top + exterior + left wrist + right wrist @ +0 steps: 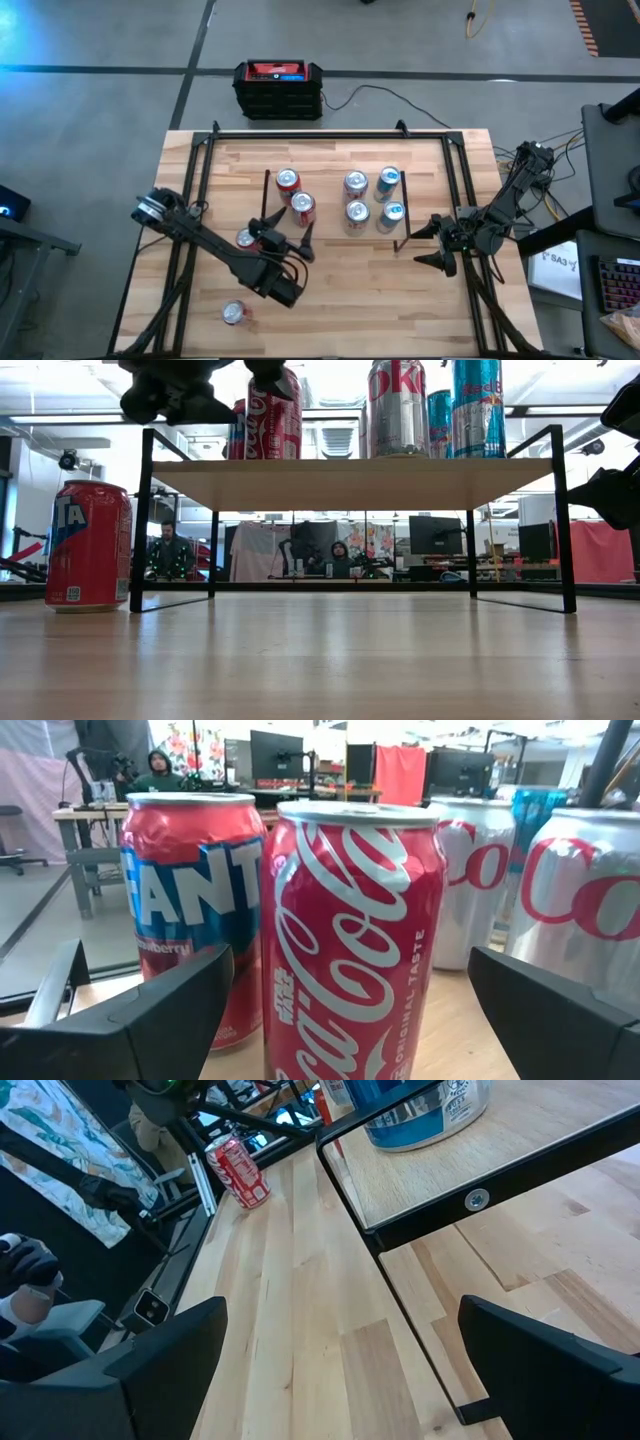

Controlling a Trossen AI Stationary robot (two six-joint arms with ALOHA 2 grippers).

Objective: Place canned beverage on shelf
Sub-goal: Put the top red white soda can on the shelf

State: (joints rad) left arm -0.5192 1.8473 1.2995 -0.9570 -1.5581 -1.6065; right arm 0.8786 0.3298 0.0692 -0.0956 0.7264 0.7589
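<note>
The shelf (325, 190) (350, 482) stands mid-table with several cans upright on its board. Among them are a red Coca-Cola can (302, 207) (350, 920) and a red Fanta can (288, 181) (190, 900) beside it. My left gripper (285, 230) (350, 970) is open and level at the shelf's near-left corner. Its fingers (140, 1020) stand on either side of the Coca-Cola can without touching it. Another Fanta can (247, 239) (88, 545) stands on the table by the shelf's left leg. My right gripper (433, 245) (345, 1340) is open and empty at the table's right.
A red can (234, 313) (238, 1172) stands on the table near its front-left edge. Silver cans (356, 198) and blue cans (390, 198) fill the shelf's right half. A black-and-red box (278, 88) sits on the floor beyond the table's far edge. Black rails (330, 133) frame the tabletop.
</note>
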